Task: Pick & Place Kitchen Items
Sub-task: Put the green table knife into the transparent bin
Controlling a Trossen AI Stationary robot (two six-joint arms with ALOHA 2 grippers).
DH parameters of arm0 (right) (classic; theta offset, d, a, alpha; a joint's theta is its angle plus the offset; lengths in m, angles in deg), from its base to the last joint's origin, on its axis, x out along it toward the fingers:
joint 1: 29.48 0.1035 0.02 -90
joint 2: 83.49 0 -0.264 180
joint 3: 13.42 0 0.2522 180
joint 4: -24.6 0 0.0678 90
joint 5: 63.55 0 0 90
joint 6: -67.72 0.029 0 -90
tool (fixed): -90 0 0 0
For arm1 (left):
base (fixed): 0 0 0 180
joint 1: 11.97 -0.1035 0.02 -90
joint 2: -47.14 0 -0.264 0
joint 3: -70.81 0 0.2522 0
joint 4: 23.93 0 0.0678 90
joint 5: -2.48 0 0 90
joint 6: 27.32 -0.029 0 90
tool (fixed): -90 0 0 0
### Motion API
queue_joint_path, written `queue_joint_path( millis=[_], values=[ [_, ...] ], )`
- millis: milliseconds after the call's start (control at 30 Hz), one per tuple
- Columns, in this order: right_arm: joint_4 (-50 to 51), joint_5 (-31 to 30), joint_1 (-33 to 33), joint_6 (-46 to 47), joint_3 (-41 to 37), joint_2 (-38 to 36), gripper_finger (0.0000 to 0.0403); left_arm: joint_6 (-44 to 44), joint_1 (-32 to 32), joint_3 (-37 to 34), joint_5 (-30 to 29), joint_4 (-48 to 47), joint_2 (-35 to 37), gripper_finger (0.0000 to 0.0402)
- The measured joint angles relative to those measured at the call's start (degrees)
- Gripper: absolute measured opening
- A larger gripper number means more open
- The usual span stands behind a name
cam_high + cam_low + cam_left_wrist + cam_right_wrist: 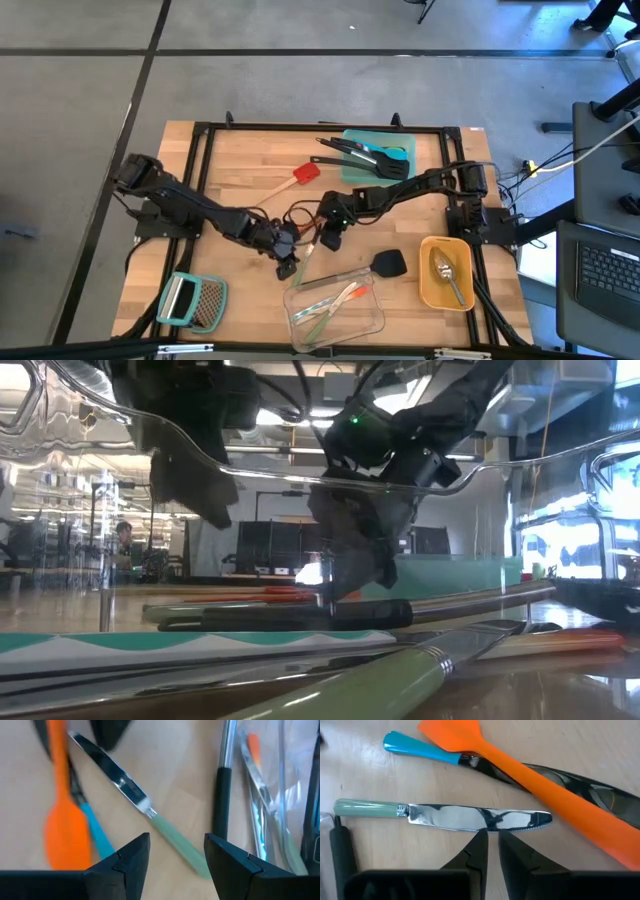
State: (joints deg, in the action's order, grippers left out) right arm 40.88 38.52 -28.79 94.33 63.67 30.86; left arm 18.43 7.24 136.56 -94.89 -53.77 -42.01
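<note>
Your right gripper [491, 836], nearly pinched together, is just short of the green-handled knife [445, 815], an orange spatula [530, 775] crossing a teal-handled tool [415, 747] beside it; your left gripper [175, 851] hovers spread.

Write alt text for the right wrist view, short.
The right gripper, fingers nearly shut with nothing between them, sits just short of a green-handled knife lying flat on the wooden table. Beyond the knife, an orange spatula lies across a teal-handled utensil.

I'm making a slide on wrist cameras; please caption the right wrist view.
Right hand, fingers nearly closed, poised at the blade of a green-handled knife lying flat beside an orange spatula.
</note>
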Motion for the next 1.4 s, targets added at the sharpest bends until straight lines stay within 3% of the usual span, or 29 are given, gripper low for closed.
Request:
queue_joint_path(
  millis=[200, 300, 700, 800, 1033, 1167, 1400],
  values=[
    [-1.5, 9.1, 0.7, -7.7, 0.0, 0.0, 0.0049, 1.5, 1.8, 0.0, 3.6, 6.0, -7.4, 0.0184],
    [-1.0, 11.7, 1.5, -12.4, 0.2, 0.0, 0.0053, 3.0, 2.4, 0.0, 2.5, 5.2, -9.1, 0.0184],
    [0.2, 12.1, 1.7, -15.2, 4.2, 0.0, 0.0108, 1.7, 2.0, 0.0, -0.4, 4.0, -9.8, 0.0184],
    [0.3, 12.1, 1.7, -15.5, 5.2, 0.0, 0.0113, 3.9, 2.1, 0.0, -3.7, -0.6, -8.6, 0.0184],
    [2.0, 12.9, 2.3, -15.3, 7.6, 0.0, 0.0084, 11.1, 3.0, 0.0, -18.9, -13.0, -1.0, 0.0152],
    [2.2, 7.2, 2.9, -15.1, 7.8, 0.1, 0.0063, 10.8, 2.9, 0.0, -20.9, -14.5, 2.4, 0.0126],
    [3.5, 7.4, 2.8, -12.5, 7.8, 4.2, 0.0058, 11.8, 2.9, 0.0, -22.0, -14.8, 3.8, 0.0101]
  ],
)
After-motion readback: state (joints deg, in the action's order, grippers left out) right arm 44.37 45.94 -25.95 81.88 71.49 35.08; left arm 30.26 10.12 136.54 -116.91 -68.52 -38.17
